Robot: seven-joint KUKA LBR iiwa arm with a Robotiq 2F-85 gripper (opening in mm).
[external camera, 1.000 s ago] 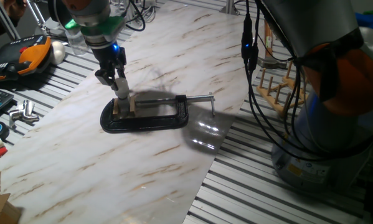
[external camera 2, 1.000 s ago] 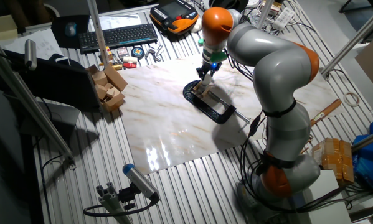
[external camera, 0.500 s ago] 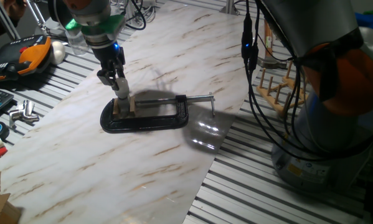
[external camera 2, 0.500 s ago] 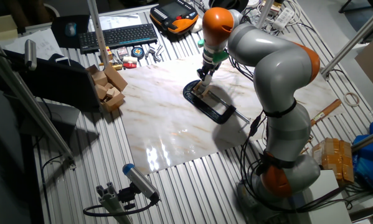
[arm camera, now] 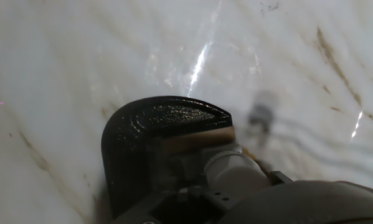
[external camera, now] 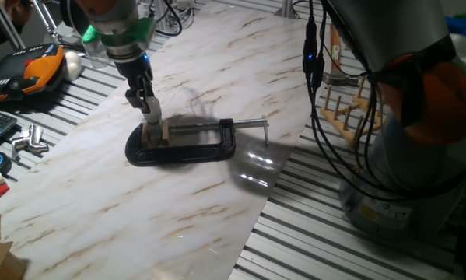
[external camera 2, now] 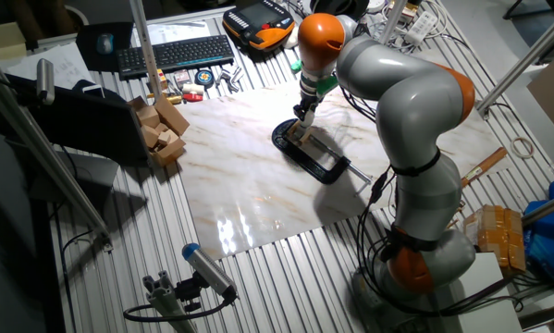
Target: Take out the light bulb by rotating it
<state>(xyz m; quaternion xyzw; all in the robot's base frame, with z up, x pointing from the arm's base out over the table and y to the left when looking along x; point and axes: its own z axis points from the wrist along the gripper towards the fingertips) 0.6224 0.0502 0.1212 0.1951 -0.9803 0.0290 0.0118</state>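
Hand view: looks down past the gripper body onto a black C-clamp (arm camera: 155,134) lying on the marble; a white cylindrical part, seemingly the light bulb (arm camera: 233,171), sits just under the hand against a tan wood block (arm camera: 195,140).
Left of the hand: an orange-and-black controller (external camera: 26,70), a pale ball (external camera: 73,64) and small metal parts (external camera: 26,140) on the slatted table (external camera: 77,101), well apart from the clamp.
Gripper: the gripper (external camera: 151,117) points down, fingertips at the white bulb, above the wood blocks (external camera: 155,134) in the clamp's mouth (external camera: 182,144); the fingers look close together around the bulb, but I cannot tell whether they pinch it.
Arm pose: wrist near vertical above the clamp's mouth, forearm rising away from it.
Right of the hand: the clamp screw (external camera: 244,123) runs away from the fingers; bare marble board (external camera: 217,70) beyond, its edge near the screw tip.
Far right: a wooden peg rack (external camera: 345,113) off the board, beside the robot base (external camera: 419,155).
Surface: glossy white marble with brown veins, on a ribbed metal table.
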